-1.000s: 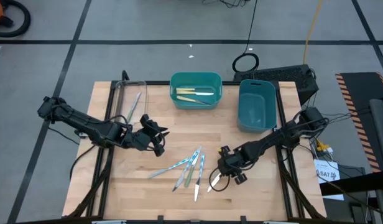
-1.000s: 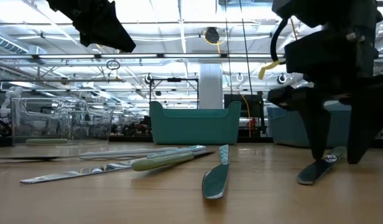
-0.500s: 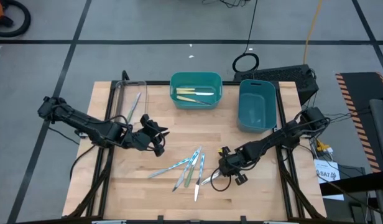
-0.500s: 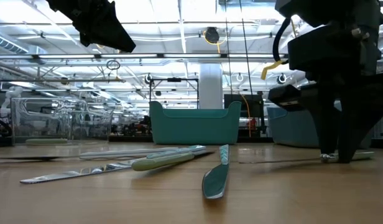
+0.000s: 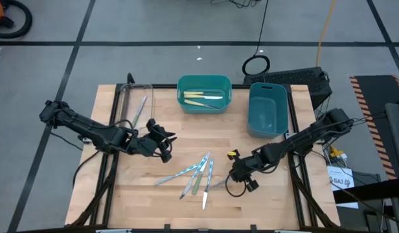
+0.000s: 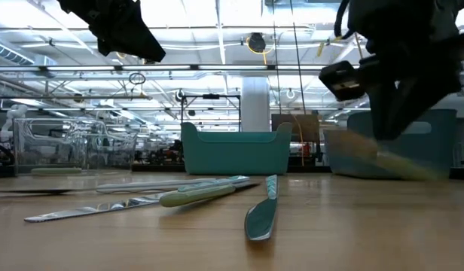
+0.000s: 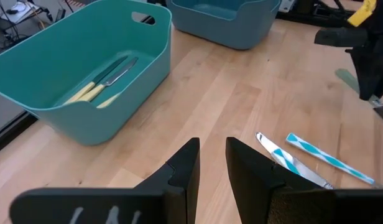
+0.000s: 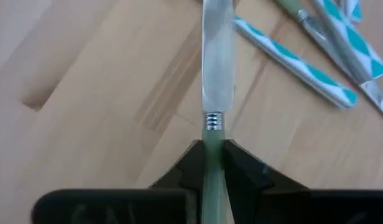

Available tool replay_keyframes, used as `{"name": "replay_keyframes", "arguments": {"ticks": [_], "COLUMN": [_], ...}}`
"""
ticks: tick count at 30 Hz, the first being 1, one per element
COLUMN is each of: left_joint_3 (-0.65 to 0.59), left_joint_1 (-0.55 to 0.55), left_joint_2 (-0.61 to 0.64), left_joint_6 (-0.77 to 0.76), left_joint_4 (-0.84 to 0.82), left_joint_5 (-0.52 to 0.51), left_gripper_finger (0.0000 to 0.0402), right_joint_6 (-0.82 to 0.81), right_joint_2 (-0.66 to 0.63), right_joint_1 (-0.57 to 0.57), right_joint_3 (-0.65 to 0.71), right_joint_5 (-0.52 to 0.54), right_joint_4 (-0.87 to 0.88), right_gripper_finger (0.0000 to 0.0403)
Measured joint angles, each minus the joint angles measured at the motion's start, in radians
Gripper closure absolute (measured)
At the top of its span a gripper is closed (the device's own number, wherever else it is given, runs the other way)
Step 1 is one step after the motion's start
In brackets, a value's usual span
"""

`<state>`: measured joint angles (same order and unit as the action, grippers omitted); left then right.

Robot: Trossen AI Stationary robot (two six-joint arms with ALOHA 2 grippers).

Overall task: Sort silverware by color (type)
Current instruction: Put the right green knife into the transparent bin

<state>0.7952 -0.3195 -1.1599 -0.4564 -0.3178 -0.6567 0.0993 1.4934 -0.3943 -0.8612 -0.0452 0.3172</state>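
Green-handled knife sits pinched at its handle in the right gripper, just off the table beside the loose utensils (yellow ones lie in the teal bin); left gripper hovers, jaws narrowly parted, empty.

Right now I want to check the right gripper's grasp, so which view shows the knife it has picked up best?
The right wrist view: the right gripper pinches the pale green-handled knife by its handle, blade pointing away. The low view shows it only as a blur under the gripper. The high view shows a faint sliver. In the left wrist view I cannot make it out.
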Motion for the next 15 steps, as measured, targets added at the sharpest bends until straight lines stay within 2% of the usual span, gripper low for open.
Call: {"name": "replay_keyframes", "arguments": {"ticks": [4,10,15], "left_joint_3": [0.0,0.0,0.0], "left_joint_1": [0.0,0.005,0.006], "left_joint_2": [-0.027,-0.095,-0.1], "left_joint_6": [0.031,0.083,0.081], "left_joint_4": [0.033,0.089,0.092], "left_joint_5": [-0.001,-0.001,0.0], "left_gripper_finger": [0.0316,0.0316,0.0316], "right_joint_6": [0.013,-0.034,-0.177], "right_joint_2": [-0.022,-0.031,-0.031], "right_joint_1": [0.002,0.002,-0.007], "right_joint_3": [0.0,-0.002,-0.002], "right_joint_5": [0.019,0.071,0.039], "right_joint_4": [-0.005,0.032,0.104], "right_gripper_finger": [0.0403,0.0403,0.0399]}}
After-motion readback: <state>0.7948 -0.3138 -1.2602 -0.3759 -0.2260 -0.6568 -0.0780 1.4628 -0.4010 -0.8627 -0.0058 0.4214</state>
